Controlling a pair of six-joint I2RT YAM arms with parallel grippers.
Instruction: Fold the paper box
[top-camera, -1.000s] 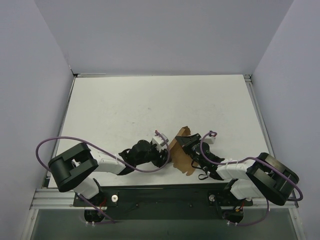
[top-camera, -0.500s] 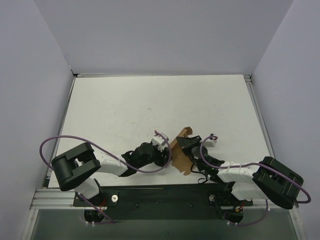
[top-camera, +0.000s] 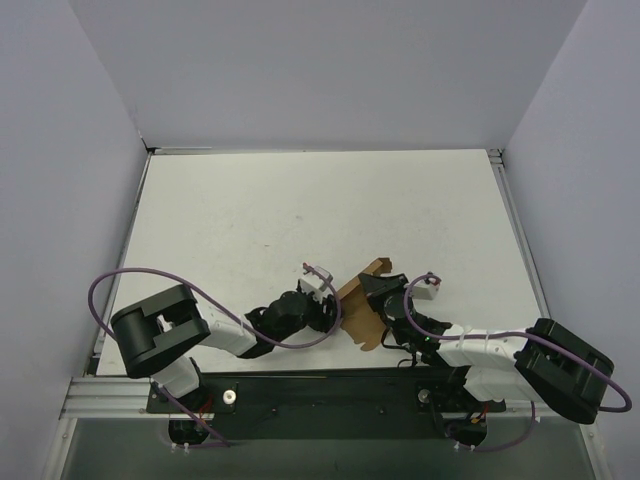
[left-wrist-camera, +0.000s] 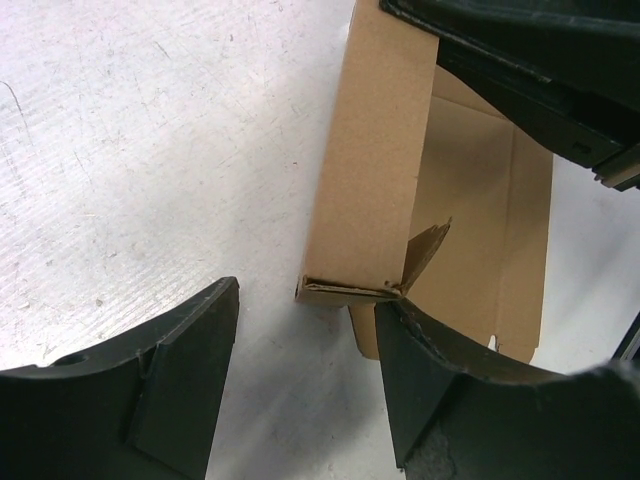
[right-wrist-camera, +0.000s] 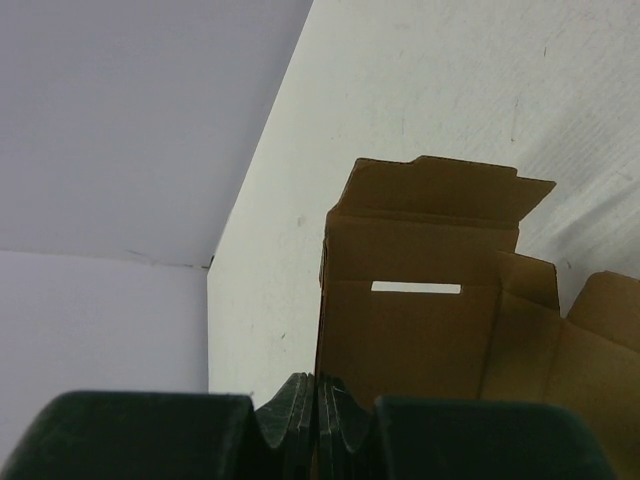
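Observation:
The paper box (top-camera: 358, 308) is a brown cardboard cut-out, partly folded, lying near the table's front edge between the two arms. My right gripper (top-camera: 380, 292) is shut on one edge of its raised panel (right-wrist-camera: 420, 320), which has a slot in it. The pads (right-wrist-camera: 300, 405) are pressed together on the thin card. My left gripper (top-camera: 326, 306) is open just left of the box. In the left wrist view the box's doubled folded edge (left-wrist-camera: 345, 290) sits just ahead of the left gripper (left-wrist-camera: 308, 325), and the right-hand fingertip (left-wrist-camera: 400, 325) is close under the edge's corner.
The white table (top-camera: 300, 210) is enclosed by pale walls on three sides. Purple cables loop off both arms (top-camera: 130, 280). The black mounting rail (top-camera: 320, 395) runs along the near edge right in front of the box.
The box's raised flap has shifted slightly right and toward the front. The right elbow has moved out to the right. The left arm has drawn in a little.

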